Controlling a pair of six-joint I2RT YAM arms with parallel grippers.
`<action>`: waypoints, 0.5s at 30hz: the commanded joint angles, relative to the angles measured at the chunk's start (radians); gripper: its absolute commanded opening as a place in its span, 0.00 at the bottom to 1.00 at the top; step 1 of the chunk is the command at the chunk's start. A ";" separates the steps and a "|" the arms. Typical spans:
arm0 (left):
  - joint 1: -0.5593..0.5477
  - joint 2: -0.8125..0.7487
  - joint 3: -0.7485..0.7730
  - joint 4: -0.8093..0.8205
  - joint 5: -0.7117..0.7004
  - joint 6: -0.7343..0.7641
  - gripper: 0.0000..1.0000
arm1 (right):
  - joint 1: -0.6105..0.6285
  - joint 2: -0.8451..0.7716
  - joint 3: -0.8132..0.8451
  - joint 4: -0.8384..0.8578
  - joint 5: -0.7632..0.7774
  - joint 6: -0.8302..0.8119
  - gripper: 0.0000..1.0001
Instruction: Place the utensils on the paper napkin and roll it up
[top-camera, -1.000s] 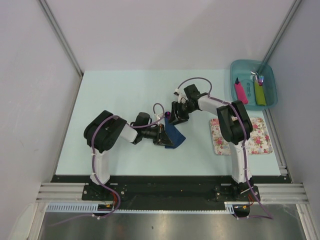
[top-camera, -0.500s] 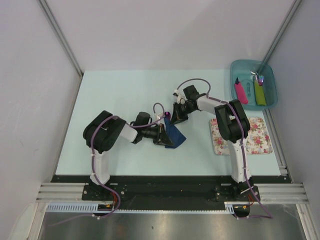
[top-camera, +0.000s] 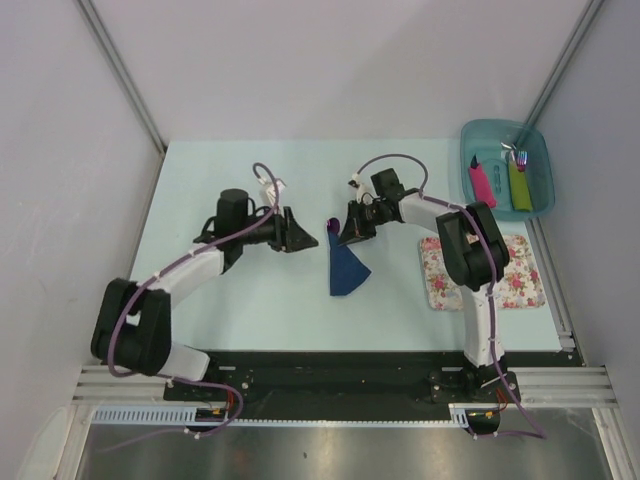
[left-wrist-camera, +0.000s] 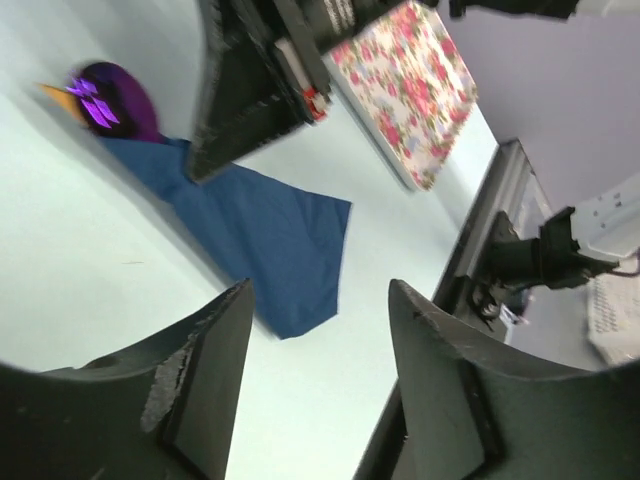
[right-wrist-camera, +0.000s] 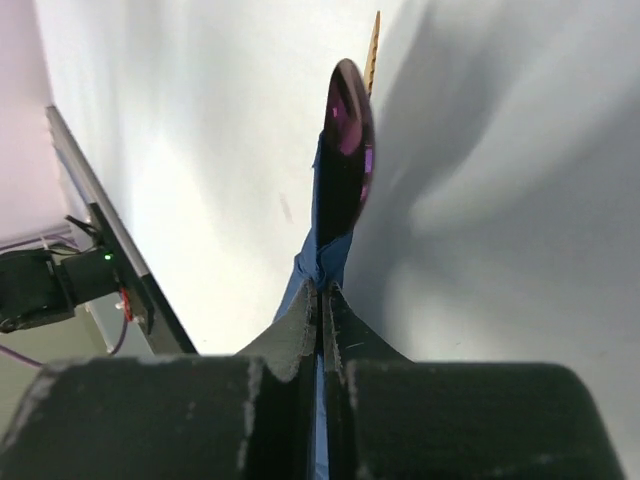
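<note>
Withdrawing left claw (top-camera: 303, 240) freed paper napkin (top-camera: 346, 270); right claw (top-camera: 347, 236) pinching it.

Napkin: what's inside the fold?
A purple spoon bowl and a tan wooden tip stick out at the far end of the navy napkin. The paper covers the rest of both, so how they lie inside can't be seen.

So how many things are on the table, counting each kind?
Napkins: 3 (blue napkin, rolled pink napkin, rolled green napkin)
Mats: 1 (floral mat)
Bins: 1 (teal bin)
Utensils: at least 4 (purple spoon, wooden knife, those in the pink and green napkins)
Total: at least 9
</note>
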 joint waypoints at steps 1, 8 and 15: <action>0.080 -0.113 0.035 -0.165 -0.038 0.171 0.64 | -0.003 -0.115 -0.029 0.147 -0.057 0.053 0.00; 0.123 -0.228 0.038 -0.205 -0.078 0.226 0.80 | -0.001 -0.182 -0.045 0.174 -0.095 0.057 0.00; 0.145 -0.438 -0.027 -0.081 -0.070 0.263 1.00 | 0.005 -0.326 -0.040 0.170 -0.135 0.047 0.00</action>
